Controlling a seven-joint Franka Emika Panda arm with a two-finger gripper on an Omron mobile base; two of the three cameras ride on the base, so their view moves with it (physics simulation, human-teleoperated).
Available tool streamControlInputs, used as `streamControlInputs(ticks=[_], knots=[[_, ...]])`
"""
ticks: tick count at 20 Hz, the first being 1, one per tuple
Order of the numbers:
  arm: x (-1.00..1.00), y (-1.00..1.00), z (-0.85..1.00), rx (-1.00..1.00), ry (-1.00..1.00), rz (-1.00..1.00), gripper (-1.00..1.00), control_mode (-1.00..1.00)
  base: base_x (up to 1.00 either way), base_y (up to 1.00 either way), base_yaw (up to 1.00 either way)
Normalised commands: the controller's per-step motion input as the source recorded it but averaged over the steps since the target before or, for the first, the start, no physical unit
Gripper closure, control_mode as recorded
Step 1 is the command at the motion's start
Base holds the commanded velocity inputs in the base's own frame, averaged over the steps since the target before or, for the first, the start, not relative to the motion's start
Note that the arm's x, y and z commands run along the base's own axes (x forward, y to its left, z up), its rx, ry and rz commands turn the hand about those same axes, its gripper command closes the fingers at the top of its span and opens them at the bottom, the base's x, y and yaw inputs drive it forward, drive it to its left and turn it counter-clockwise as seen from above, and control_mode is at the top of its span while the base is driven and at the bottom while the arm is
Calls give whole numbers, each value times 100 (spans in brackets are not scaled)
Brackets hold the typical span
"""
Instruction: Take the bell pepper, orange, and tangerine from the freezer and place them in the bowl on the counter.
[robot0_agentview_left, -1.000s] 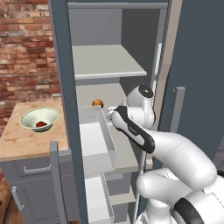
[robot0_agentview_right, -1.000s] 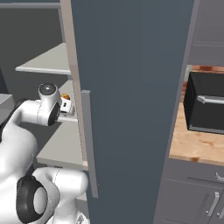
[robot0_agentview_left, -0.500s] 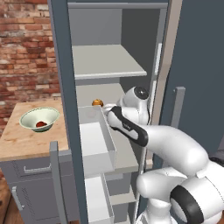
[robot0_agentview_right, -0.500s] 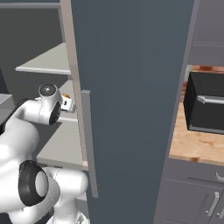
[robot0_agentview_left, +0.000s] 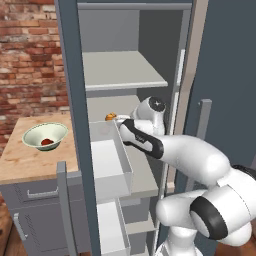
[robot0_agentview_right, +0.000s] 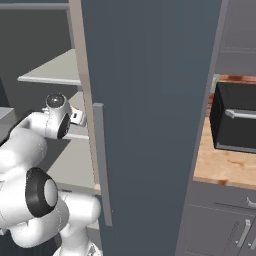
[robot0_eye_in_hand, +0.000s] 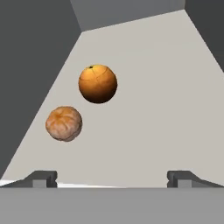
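Two round fruits are seen on the pale shelf (robot0_eye_in_hand: 153, 87) of the freezer (robot0_agentview_left: 70, 100): a smooth, glossy orange (robot0_eye_in_hand: 97, 83) and, nearer, a duller, segmented tangerine (robot0_eye_in_hand: 64, 123). The gripper (robot0_eye_in_hand: 112, 177) is reached further into the freezer than a second ago. Its fingers (robot0_eye_in_hand: 42, 177) are spread wide and empty. Both fruits lie ahead of the fingertips, untouched, towards the left one. The bell pepper (robot0_agentview_left: 47, 142) is seen in the bowl (robot0_agentview_left: 35, 134) on the counter (robot0_agentview_left: 30, 162).

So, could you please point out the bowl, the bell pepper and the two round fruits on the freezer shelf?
bowl (robot0_agentview_left: 61, 131): left base view, right rim.
bell pepper (robot0_agentview_left: 47, 142): left base view, red top, inside the bowl.
smooth orange fruit (robot0_eye_in_hand: 97, 83): hand view, middle.
segmented paler fruit (robot0_eye_in_hand: 64, 123): hand view, middle.
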Motion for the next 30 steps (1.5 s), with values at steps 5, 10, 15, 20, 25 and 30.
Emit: streamControlInputs(ticks=[5, 10, 15, 20, 25, 30], knots=[[24, 13, 2, 0, 0, 0, -100, -100, 0, 0, 0], [25, 13, 0, 0, 0, 0, -100, -100, 0, 0, 0], [23, 11, 0, 0, 0, 0, -100, -100, 0, 0, 0], [20, 9, 0, 0, 0, 0, -100, -100, 0, 0, 0], [18, 14, 0, 0, 0, 0, -100, -100, 0, 0, 0], [15, 7, -3, 0, 0, 0, -100, -100, 0, 0, 0]])
